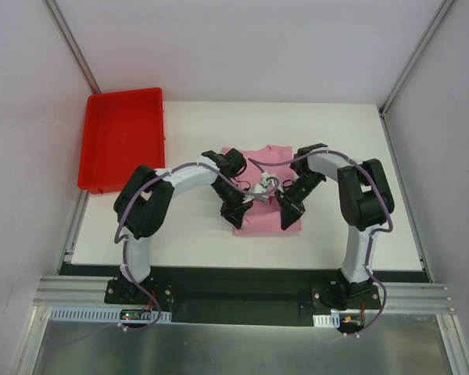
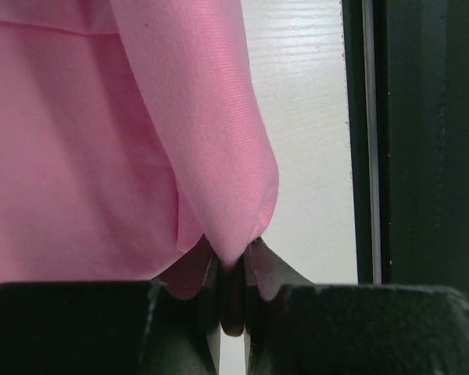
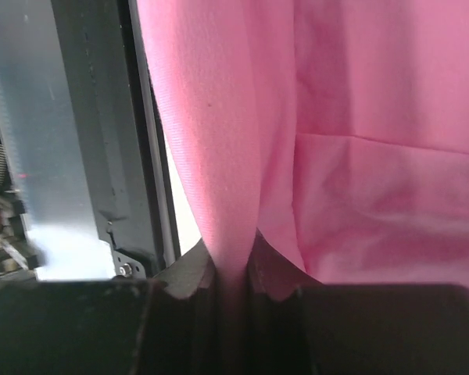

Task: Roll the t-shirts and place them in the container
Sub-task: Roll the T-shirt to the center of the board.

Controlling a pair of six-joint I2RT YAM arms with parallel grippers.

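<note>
The pink t-shirt (image 1: 259, 219) lies near the middle of the white tabletop (image 1: 187, 234), between the two arms. It is gathered into a patch narrower than a spread shirt. Its far edge shows beyond the wrists and its near edge is in front of the gripper tips.

The left gripper (image 1: 236, 212) comes down on the shirt's near left part. In the left wrist view its fingers (image 2: 266, 269) are clenched on a fold of the pink cloth (image 2: 78, 195). The fold rises from between them as a rounded ridge, with bare tabletop just beside it.

The right gripper (image 1: 289, 215) meets the shirt's near right part. In the right wrist view its jaws are likewise pinched tight on a raised pleat of fabric (image 3: 375, 156). The pleat runs up out of the gripper (image 3: 234, 254), and creased layers of shirt spread to one side.

The two grippers sit near each other on the same near side of the garment, their arms arching in from left and right.

A red tray (image 1: 121, 141) stands at the tabletop's far left corner, well apart from the shirt. A dark rail (image 2: 422, 141) borders the tabletop's near edge, with a metal frame (image 3: 86, 141) beyond it.
</note>
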